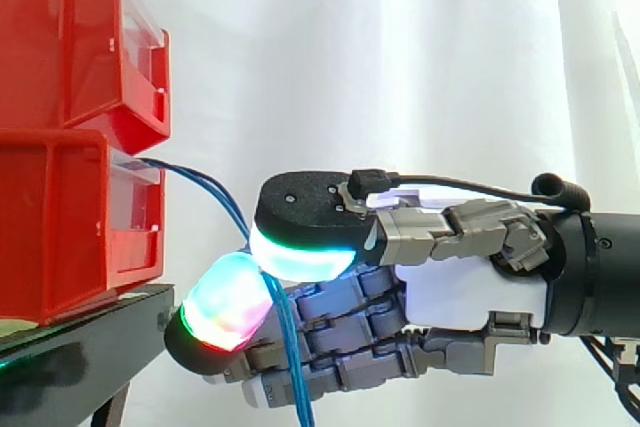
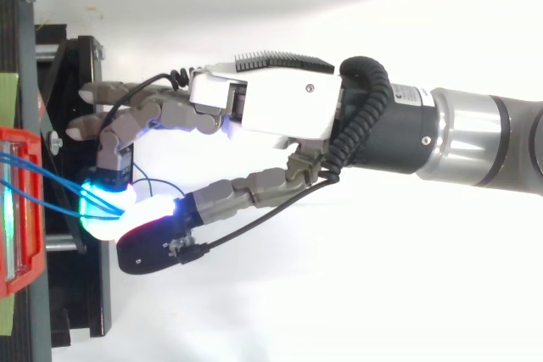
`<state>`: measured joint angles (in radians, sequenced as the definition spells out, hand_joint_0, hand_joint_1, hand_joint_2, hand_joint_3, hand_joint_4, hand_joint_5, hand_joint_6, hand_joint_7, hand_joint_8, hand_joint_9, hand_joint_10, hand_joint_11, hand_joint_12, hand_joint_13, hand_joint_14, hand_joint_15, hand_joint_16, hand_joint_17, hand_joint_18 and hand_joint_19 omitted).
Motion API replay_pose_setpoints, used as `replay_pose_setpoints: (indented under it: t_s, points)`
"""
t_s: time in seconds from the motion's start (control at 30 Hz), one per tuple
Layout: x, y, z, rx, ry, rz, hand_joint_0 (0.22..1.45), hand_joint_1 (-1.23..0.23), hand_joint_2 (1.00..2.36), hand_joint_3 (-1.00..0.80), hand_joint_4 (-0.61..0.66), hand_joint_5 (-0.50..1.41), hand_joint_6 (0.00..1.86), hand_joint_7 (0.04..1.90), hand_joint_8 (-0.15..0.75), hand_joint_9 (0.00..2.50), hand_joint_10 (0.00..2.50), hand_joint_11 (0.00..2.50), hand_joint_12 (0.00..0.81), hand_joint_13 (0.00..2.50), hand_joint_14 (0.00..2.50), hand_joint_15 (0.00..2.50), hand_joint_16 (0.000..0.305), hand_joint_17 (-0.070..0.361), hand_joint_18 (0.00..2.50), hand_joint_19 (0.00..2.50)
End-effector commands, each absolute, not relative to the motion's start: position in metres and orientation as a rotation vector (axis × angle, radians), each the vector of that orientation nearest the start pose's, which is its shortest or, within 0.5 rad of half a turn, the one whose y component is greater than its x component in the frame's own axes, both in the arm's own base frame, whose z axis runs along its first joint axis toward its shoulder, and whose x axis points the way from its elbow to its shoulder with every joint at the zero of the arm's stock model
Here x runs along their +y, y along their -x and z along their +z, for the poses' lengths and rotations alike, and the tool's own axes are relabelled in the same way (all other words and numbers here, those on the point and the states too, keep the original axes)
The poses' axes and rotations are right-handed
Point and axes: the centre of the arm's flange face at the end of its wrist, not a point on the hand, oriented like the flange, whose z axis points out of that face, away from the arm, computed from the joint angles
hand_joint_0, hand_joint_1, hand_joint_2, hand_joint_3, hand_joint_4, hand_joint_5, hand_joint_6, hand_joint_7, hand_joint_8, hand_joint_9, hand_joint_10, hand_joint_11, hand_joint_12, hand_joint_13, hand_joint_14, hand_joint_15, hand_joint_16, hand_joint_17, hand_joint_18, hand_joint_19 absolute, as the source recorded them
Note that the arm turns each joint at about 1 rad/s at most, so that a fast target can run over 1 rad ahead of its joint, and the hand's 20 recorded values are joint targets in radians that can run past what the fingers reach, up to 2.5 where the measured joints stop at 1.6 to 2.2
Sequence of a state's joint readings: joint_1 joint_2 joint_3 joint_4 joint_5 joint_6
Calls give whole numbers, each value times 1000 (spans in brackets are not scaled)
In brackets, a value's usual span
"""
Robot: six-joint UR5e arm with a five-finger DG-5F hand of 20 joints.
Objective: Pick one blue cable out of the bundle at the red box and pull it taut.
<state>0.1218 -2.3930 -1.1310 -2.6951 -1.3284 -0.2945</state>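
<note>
Closest in, the hand (image 1: 470,292) reaches across level from the right, palm side turned toward the camera, and it's a pinch: one broad pad (image 1: 300,247), glowing cyan and green, presses down against a second pad (image 1: 228,302) lit green, red and magenta just below and to its left. The blue cables (image 1: 215,192) go right into that meeting point, two thin strands side by side, caught between the two glowing pads. Below the pinch the strands drop loose in front of the curled fingers and run off the bottom of the side view. From above, the hand (image 2: 271,108) shows the same grip, the lit pads closed together near the stand's edge while the other fingers (image 2: 102,91) lie stretched out toward the stand, touching nothing. Follow the blue cables (image 2: 47,177) back leftward from the pads and they rise in a gentle curve to the red bins (image 1: 60,227), coming out where the upper bin sits on the lower one. The bins stand stacked on the black stand (image 1: 90,332), just left of the hand. Behind it all hangs the white curtain (image 1: 400,67).
</note>
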Motion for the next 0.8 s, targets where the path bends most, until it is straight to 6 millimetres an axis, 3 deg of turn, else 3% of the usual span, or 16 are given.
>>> replay_pose_setpoints:
  t_s: [0.0,0.5,0.63,0.77]
  points:
    - [-62,-791,212,1205,-1028,929,617,-702,1016,-207,150,-226,910,760,263,297,3,160,354,84,0,69,55,124,9,0]
    - [-62,-791,212,1204,-1031,926,627,-698,1021,-95,109,-228,938,744,268,331,4,202,356,115,2,83,54,121,45,0]
    - [-63,-789,220,1209,-1035,925,630,-683,1020,-102,114,-228,940,737,295,497,8,436,356,138,3,100,54,121,54,0]
    - [-62,-784,228,1227,-1045,914,630,-676,1020,-109,117,-227,940,728,298,537,9,498,359,149,2,103,54,121,58,5]
